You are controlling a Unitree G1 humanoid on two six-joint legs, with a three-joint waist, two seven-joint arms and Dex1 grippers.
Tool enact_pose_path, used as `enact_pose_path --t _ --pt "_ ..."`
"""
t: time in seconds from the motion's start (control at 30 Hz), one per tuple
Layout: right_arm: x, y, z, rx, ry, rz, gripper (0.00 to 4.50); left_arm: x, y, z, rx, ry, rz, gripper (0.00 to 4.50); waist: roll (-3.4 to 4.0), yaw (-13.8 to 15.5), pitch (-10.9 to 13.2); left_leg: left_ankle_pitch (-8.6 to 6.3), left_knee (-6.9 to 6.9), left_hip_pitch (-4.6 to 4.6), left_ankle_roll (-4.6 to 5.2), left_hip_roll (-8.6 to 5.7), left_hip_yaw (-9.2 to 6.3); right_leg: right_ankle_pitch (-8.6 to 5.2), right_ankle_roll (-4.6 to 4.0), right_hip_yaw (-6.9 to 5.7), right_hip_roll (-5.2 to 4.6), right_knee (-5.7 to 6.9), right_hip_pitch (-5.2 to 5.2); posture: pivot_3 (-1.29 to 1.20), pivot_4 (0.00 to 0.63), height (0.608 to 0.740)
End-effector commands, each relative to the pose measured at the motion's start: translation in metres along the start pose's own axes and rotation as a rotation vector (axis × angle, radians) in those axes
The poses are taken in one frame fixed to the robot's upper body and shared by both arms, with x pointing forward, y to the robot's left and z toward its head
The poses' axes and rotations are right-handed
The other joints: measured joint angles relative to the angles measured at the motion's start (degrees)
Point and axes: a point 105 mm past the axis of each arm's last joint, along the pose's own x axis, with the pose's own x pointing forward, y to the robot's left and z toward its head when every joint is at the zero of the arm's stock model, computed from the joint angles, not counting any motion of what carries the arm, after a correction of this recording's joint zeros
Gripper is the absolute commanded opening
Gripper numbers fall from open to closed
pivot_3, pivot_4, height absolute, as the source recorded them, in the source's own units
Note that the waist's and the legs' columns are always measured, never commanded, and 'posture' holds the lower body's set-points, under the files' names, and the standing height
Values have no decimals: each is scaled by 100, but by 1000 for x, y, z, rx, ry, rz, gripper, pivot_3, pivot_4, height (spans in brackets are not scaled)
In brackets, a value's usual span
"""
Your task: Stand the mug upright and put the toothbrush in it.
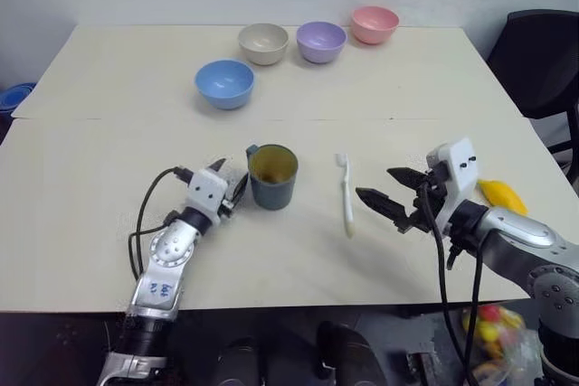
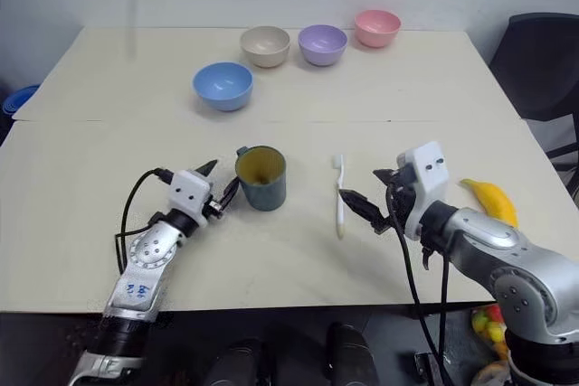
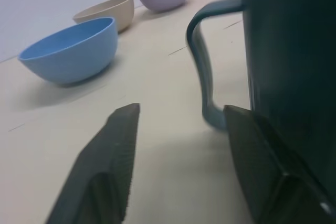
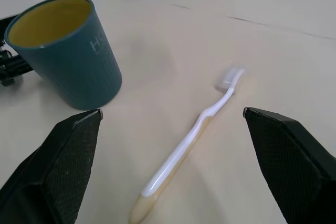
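Observation:
The dark teal mug [image 1: 272, 178] stands upright near the middle of the table, yellowish inside, its handle turned toward my left gripper [image 1: 231, 182]. That gripper is open right beside the mug. In the left wrist view the handle [image 3: 202, 72] sits just ahead of the gap between the fingers [image 3: 105, 171], and one finger is close against the mug wall. The white toothbrush [image 1: 346, 194] lies flat to the right of the mug. My right gripper [image 1: 377, 183] hovers open just right of the toothbrush, its wide fingers [image 4: 58, 166] framing the toothbrush [image 4: 194, 135].
Several bowls stand at the back of the table: light blue [image 1: 224, 83], beige [image 1: 263, 43], purple [image 1: 321, 42], pink [image 1: 374, 24]. A yellow banana [image 1: 503, 193] lies behind my right wrist. A dark chair [image 1: 543, 61] stands past the table's right edge.

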Motion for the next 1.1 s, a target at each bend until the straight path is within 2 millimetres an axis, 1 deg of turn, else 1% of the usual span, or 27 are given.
enact_pose_path --t 0.03,0.07,0.17,0.23,0.27,0.3,0.33,0.4,0.5,0.57,0.63,0.67,0.8,0.87,0.9,1.0,1.1 --pt "4 3 4 -27 -21 4 4500 -11 8 24 15 -32 -14 4195 1 11 0 0 0 0 0 -2 -1 0 0 -1 -1 0 0 0 150 740" --pt "7 2 1 -27 -11 -1 4500 -16 9 29 5 -22 -43 4467 0 3 0 0 0 0 0 -2 -1 0 0 1 -2 -1 0 0 150 740" --pt "13 -2 -6 -15 14 -32 4500 -28 5 39 -35 11 -146 4467 6 -22 1 -2 -1 -1 -2 1 -1 -1 -2 1 -1 -2 -1 0 150 740" --pt "21 -8 -10 10 33 -85 4500 -43 1 47 -113 83 -326 4467 9 -43 1 -2 0 0 -3 2 0 -1 -3 2 0 0 -1 0 150 740" --pt "23 -9 -12 16 38 -99 4500 -48 -2 50 -135 106 -380 4467 14 -60 4 -3 2 0 -7 8 -1 -3 -5 1 5 1 -1 0 150 740" --pt "30 -14 -10 40 32 -142 4500 -62 -1 58 -126 153 -537 4467 18 -75 6 -2 2 1 -8 8 -1 -4 -8 2 5 5 -1 0 150 740" --pt "36 -17 -8 51 30 -183 4500 -75 2 67 -114 196 -657 4467 12 -123 8 -1 1 3 -11 7 0 -7 -12 4 6 8 -4 0 150 740" --pt "46 -21 -6 53 36 -245 4500 -91 9 84 -84 245 -813 4467 36 -153 14 -1 6 -3 -31 24 -3 -14 -25 -5 19 16 -12 0 150 740" --pt "58 -18 -7 75 64 -269 4500 -101 24 99 -64 302 -906 4467 77 -158 18 -3 -9 0 -36 19 0 -20 -36 -7 23 12 -16 0 150 740" --pt "67 -16 -12 73 96 -260 4500 -102 33 109 -43 311 -930 4467 83 -148 21 -3 -18 0 -38 2 2 -22 -38 -11 29 9 -18 0 150 740" --pt "77 -17 -16 63 127 -267 4500 -102 41 117 -23 312 -946 4467 83 -156 23 -2 -27 -2 -41 -7 7 -23 -39 -15 35 1 -19 0 150 740" --pt "81 -19 -17 86 134 -276 4500 -101 43 120 -11 312 -951 4467 83 -164 23 -2 -26 -3 -42 -8 11 -23 -39 -16 38 1 -19 0 150 740" --pt "90 -14 -23 114 172 -252 4500 -92 50 126 46 291 -935 4467 86 -204 25 1 -33 -1 -48 -7 20 -23 -39 -15 43 -1 -18 0 150 740" --pt "94 -7 -28 108 189 -218 4500 -90 50 127 63 275 -932 4467 86 -239 24 4 -43 -1 -54 -7 26 -23 -39 -14 46 -2 -18 0 150 740" --pt "96 -4 -34 106 204 -213 4500 -88 50 128 71 266 -931 4467 86 -274 24 6 -46 -1 -56 -7 27 -23 -40 -15 49 -5 -19 0 150 740" --pt "98 1 -49 108 235 -203 3880 -84 49 131 77 249 -931 4500 81 -299 21 9 -53 0 -63 -6 31 -23 -39 -14 52 -8 -18 0 150 740" --pt "99 6 -52 109 231 -189 2937 -84 47 133 72 243 -936 4500 74 -330 17 14 -70 13 -71 -3 31 -24 -40 -2 57 -7 -18 0 150 740"
